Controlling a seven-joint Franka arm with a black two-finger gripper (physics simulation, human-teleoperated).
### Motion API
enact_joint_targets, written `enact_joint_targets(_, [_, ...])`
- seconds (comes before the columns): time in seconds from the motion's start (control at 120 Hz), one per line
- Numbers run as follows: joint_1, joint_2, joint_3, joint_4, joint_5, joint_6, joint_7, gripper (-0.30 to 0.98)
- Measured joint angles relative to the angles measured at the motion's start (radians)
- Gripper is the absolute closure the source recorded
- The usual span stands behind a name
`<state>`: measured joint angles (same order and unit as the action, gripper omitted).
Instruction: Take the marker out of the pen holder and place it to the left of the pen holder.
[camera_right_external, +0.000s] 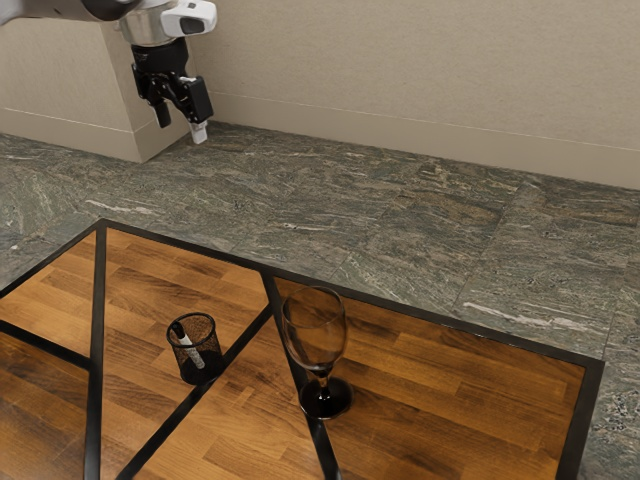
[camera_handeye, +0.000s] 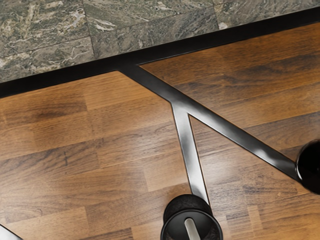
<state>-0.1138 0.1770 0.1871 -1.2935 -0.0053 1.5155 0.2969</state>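
Observation:
High above the table, at the exterior view's upper left, my gripper hangs with its two fingers apart and nothing between them. The black mesh pen holder stands upright on the wooden table well below it. A white marker with a black end leans inside the holder, seen through the mesh. From my hand, the pen holder appears at the lower edge, with the pale marker inside its rim.
A clear stemmed glass with a dark base stands near the pen holder, toward the exterior view's right; its dark base also shows from my hand. The table has a black border and black inlaid strips. Stone floor and a beige wall lie beyond.

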Motion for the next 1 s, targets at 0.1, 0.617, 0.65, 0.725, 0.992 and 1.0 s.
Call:
enact_joint_targets(0.1, [0.003, 0.0, 0.0, 0.0, -0.011, -0.002, 0.0, 0.0])
enact_joint_targets(0.617, [0.073, 0.333, -0.01, -0.048, -0.017, 0.155, 0.012, 0.0])
enact_joint_targets(0.65, [0.087, 0.333, -0.01, -0.076, -0.02, 0.161, 0.018, 0.0])
enact_joint_targets(0.725, [0.1, 0.274, -0.007, -0.223, -0.024, 0.2, 0.03, 0.0])
enact_joint_targets(0.992, [0.099, 0.084, -0.001, -0.593, -0.073, 0.352, 0.048, 0.0])
enact_joint_targets(1.0, [0.098, 0.081, -0.001, -0.6, -0.076, 0.355, 0.047, 0.0])
